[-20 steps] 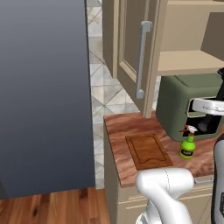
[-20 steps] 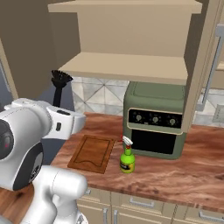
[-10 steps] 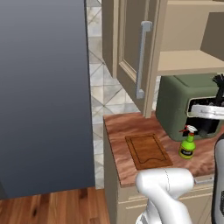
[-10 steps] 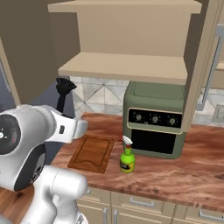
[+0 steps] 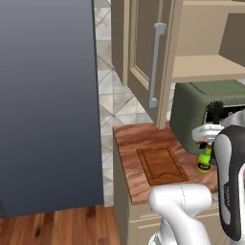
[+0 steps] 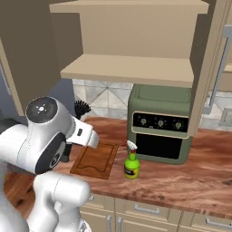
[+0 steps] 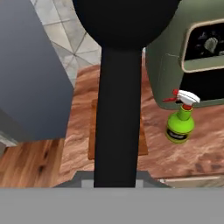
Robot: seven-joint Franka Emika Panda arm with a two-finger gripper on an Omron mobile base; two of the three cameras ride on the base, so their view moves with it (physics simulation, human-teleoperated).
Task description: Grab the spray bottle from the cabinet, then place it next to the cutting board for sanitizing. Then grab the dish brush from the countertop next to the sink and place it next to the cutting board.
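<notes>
You are on the second half of the job. Nearest the lens in the hand view, the dish brush (image 7: pixel 117 109) runs straight up from the tool (image 7: pixel 115 183), whose jaws stand narrow and clamped on the black handle; its dark head blots out the top of that view. From the right base view you can see the bristled head (image 6: pixel 81 108) standing up behind the arm, in the air above the tabletop (image 6: pixel 190 179).

Below the brush lies the cutting board (image 7: pixel 92 131), flat on the reddish-brown wood and partly hidden by the handle. Just beside its right edge, apart from it, stands the spray bottle (image 7: pixel 180 122), upright, between the board and the olive-green oven (image 7: pixel 170 57). So the first half reads as done: the bottle is out of the cabinet (image 6: pixel 131 72) and parked next to the board.

What is left, in my judgement, is to bring the brush down and release it on bare wood beside the board, without knocking the bottle.

Farther off, the cabinet's shelf hangs over the oven, its door (image 5: pixel 143 57) swung open with the long grey handle (image 5: pixel 155 64). A tiled wall (image 5: pixel 112 105) backs the tabletop, a tall grey slab (image 5: pixel 48 110) rises at the left end, and a wooden floor (image 5: pixel 57 227) lies below.
</notes>
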